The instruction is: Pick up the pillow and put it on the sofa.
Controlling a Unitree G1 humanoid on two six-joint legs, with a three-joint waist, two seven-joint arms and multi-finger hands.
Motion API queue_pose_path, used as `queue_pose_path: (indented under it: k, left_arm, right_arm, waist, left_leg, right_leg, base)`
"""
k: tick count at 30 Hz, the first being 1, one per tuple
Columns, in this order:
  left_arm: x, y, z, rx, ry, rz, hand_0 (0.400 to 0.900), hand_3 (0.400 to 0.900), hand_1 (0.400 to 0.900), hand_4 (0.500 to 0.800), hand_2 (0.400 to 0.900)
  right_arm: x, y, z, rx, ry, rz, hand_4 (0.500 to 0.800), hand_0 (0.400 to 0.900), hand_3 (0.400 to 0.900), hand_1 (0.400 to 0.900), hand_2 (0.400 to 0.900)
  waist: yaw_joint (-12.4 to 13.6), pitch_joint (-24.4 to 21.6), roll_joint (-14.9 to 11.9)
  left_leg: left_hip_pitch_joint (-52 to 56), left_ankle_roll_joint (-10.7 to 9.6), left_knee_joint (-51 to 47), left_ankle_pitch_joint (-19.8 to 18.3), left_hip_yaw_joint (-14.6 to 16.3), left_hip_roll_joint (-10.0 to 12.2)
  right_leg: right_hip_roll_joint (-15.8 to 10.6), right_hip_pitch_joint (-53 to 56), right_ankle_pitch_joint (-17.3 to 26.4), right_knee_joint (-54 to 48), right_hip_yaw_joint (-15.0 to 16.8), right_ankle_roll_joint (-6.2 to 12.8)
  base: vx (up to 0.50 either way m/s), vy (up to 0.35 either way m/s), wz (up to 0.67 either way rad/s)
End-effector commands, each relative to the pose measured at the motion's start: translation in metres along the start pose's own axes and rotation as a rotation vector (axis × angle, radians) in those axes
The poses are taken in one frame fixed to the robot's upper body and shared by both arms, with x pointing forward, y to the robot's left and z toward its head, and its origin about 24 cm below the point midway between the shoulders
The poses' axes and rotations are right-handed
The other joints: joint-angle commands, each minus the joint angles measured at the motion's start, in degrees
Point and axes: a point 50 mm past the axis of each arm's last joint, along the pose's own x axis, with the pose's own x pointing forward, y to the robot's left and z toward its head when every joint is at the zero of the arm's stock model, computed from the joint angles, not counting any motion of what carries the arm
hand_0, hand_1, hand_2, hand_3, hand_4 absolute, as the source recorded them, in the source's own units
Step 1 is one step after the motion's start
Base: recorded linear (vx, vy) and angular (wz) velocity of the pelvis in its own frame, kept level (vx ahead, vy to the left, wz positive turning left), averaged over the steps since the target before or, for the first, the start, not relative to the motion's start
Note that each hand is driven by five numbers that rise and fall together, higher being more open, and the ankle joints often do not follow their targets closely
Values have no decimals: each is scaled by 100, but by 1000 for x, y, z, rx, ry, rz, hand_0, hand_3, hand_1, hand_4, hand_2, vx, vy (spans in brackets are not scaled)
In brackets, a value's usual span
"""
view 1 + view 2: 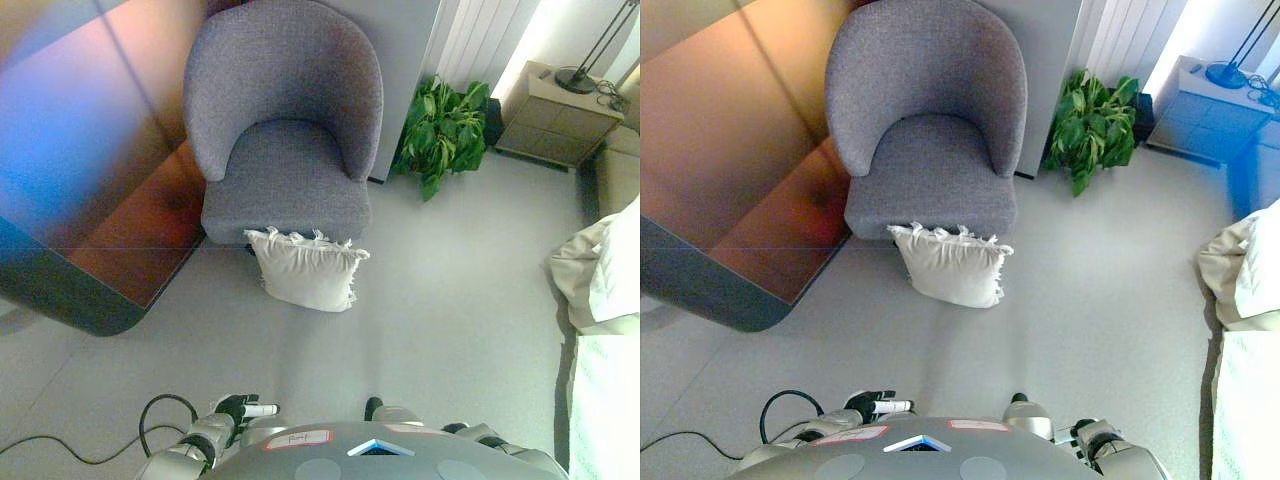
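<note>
A cream pillow with fringed edges stands on the floor, leaning against the front of the grey armchair, which serves as the sofa. Its seat holds nothing. My left hand shows at the bottom edge, low and well short of the pillow, with its fingers relaxed and a white tip pointing right; it holds nothing. Only a bit of my right hand peeks out at the bottom, right of centre, also far from the pillow.
A dark rounded table or panel fills the left side beside the armchair. A green potted plant stands right of the chair, a bedside cabinet behind it. Pale bedding lines the right edge. Grey floor lies between me and the pillow.
</note>
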Motion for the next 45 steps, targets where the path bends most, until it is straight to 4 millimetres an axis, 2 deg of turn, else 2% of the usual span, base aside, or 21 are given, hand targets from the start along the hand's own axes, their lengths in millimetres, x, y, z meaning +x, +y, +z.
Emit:
queue_pose_path:
  k: [1, 20, 25, 31, 34, 35, 37, 39, 41, 43, 45]
  left_arm:
    - [1, 6, 18, 42, -24, 28, 900, 900, 900, 800, 900]
    - [1, 3, 17, 50, -21, 10, 900, 900, 900, 800, 900]
    - [1, 5, 20, 81, -36, 11, 900, 900, 900, 800, 900]
    - [-1, 6, 45, 64, -123, 29, 900, 900, 900, 800, 900]
    - [-4, 1, 67, -131, -266, -66, 900, 900, 900, 800, 900]
    - [-6, 0, 76, -231, -332, -71, 900, 900, 900, 800, 900]
    - [-8, 6, 78, -361, -381, -61, 900, 900, 900, 800, 900]
    - [-8, 8, 69, -390, -402, -98, 900, 900, 900, 800, 900]
    - [-9, 8, 62, -404, -417, -131, 900, 900, 900, 800, 900]
    - [-9, 6, 59, -405, -420, -147, 900, 900, 900, 800, 900]
    - [-9, 4, 55, -378, -415, -168, 900, 900, 900, 800, 900]
  right_arm:
    - [-3, 3, 14, 34, 8, 35, 800, 900, 900, 900, 900]
    - [-3, 3, 18, 18, -14, 20, 800, 900, 900, 900, 900]
    - [-4, 4, 20, 63, -15, 26, 800, 900, 900, 900, 900]
    - [-5, -1, 27, 105, -31, 9, 800, 900, 900, 900, 900]
    - [-6, -5, 31, 105, -38, -5, 800, 900, 900, 900, 900]
    - [-6, -7, 29, 101, -32, -10, 800, 900, 900, 900, 900]
    - [-5, -9, 23, 104, -22, -19, 800, 900, 900, 900, 900]
    - [-3, -9, 18, 108, -15, -24, 800, 900, 900, 900, 900]
    - [-2, -15, 13, 111, -13, -32, 800, 900, 900, 900, 900]
    - [-2, -28, 7, 102, -21, -47, 800, 900, 900, 900, 900]
    - [-1, -34, 4, 91, -29, -44, 800, 900, 900, 900, 900]
  waist:
    - [-19, 35, -119]
    - [-30, 140, -85]
    - [-68, 206, -51]
    - [-220, 379, -26]
    - [-300, 531, -169]
    - [-277, 633, -234]
    - [-158, 792, -242]
    - [18, 902, -98]
    - [128, 961, 66]
    - [315, 1002, 244]
    - [487, 1019, 282]
  left_leg:
    - [-89, 478, -28, -82, -151, -361]
    - [-117, 476, -37, -62, -211, -344]
    - [-176, 494, -10, -32, -237, -300]
    - [-389, 440, 327, 15, -265, -71]
    - [-823, 352, 1535, 16, -206, 245]
    - [-1111, 359, 2326, 164, -314, 423]
    - [-1541, 398, 2900, 400, -616, 447]
    - [-1868, 237, 2391, 901, -808, 462]
    - [-1880, 97, 1676, 1256, -802, 513]
    - [-2041, -61, 629, 1717, -908, 575]
    - [-2301, -162, 113, 1949, -1051, 585]
  right_leg:
    - [-78, 78, -41, 117, -69, 130]
    - [-40, 55, -75, 134, -81, 96]
    - [34, -52, -226, 373, -1, 29]
    - [233, -369, -443, 763, 258, -156]
    - [268, -536, -453, 961, 394, -359]
    - [324, -505, -461, 993, 429, -490]
    - [420, -374, -519, 1053, 578, -592]
    - [535, -165, -653, 1071, 735, -522]
    - [575, 73, -803, 1033, 712, -443]
    - [505, 450, -1013, 948, 733, -356]
    - [392, 797, -1311, 939, 835, -311]
  base:
    - [0, 0, 0]
    - [3, -4, 1]
    - [25, -42, 2]
    - [0, -125, 3]
    - [28, -226, -11]
    - [133, -275, -35]
    - [226, -199, -57]
    - [377, 62, -63]
    - [474, 203, -53]
    - [604, 275, -74]
    - [607, 247, -69]
